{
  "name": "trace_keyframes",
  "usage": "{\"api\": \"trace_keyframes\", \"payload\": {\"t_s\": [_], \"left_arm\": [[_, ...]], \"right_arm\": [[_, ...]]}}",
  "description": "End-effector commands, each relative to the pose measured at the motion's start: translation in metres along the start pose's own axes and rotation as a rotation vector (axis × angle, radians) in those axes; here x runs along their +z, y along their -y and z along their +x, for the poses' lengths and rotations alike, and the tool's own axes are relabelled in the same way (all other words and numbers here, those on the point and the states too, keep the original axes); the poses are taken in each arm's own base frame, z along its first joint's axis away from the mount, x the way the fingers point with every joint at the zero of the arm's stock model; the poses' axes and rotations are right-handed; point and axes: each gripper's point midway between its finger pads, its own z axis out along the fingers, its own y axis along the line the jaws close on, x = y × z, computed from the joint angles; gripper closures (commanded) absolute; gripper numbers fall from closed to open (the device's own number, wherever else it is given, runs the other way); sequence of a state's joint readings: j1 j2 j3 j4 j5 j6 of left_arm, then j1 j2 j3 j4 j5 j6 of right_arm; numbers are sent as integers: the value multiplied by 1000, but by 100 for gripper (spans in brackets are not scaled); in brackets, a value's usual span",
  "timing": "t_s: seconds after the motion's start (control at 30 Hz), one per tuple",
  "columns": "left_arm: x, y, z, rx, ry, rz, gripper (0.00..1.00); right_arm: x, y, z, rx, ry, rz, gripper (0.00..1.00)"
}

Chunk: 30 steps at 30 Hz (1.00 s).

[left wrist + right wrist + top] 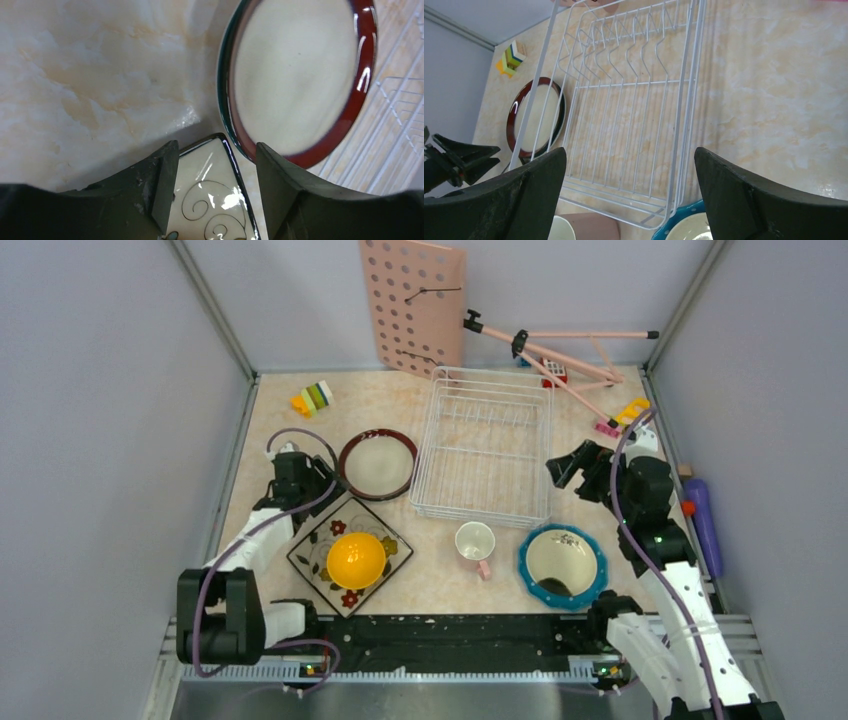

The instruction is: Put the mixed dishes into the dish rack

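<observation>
The rack stood at the far middle of the table, and all dishes lay outside it. The round plate lay flat just beside the rack's left side. Nearer to the arms, the square plate sat turned like a diamond, its far corner very close to the round plate's rim. The bowl stood upright on the square plate. The pink cup stood upright, mouth up, just in front of the rack's near edge. The teal dish lay to the right of the cup, near the rack's near right corner. A dark thing lay inside this dish at its near edge; what it was could not be told.

The left claw was spread and held nothing. It hung low over the place where the square plate's corner met the round plate's rim, with both showing between its fingers. The right claw was also spread wide and gripped nothing. It hung just beside the rack's right side and was pointing toward it.

A pegboard leaned at the back wall, and some blocks lay at the far left.
</observation>
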<state>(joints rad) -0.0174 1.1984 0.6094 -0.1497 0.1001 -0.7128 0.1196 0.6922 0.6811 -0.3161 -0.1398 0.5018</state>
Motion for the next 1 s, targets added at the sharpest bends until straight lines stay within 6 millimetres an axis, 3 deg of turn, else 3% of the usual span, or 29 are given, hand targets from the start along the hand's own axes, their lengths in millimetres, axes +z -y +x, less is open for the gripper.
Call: {"api": "trace_keyframes", "payload": {"t_s": [0.0, 0.4, 0.57, 0.63, 0.7, 0.73, 0.97], "left_arm": [[18, 9, -30, -11, 87, -3, 40], [63, 6, -14, -10, -75, -37, 42], [68, 2, -14, -18, -78, -67, 53], [65, -2, -18, -18, -60, -95, 70], [59, -5, -22, -16, -44, -115, 95], [55, -6, -23, -15, -33, -124, 100], [28, 2, -34, -6, 36, -95, 100]], "right_arm": [[-6, -14, -21, 24, 102, -52, 3], [-4, -9, -13, 18, 79, -39, 4], [0, -9, -13, 20, 73, -39, 4], [2, -10, -14, 20, 70, -37, 5], [3, -10, -16, 20, 70, -35, 5], [3, -10, -17, 19, 70, -34, 5], [7, -1, -24, 15, 88, 27, 4]]}}
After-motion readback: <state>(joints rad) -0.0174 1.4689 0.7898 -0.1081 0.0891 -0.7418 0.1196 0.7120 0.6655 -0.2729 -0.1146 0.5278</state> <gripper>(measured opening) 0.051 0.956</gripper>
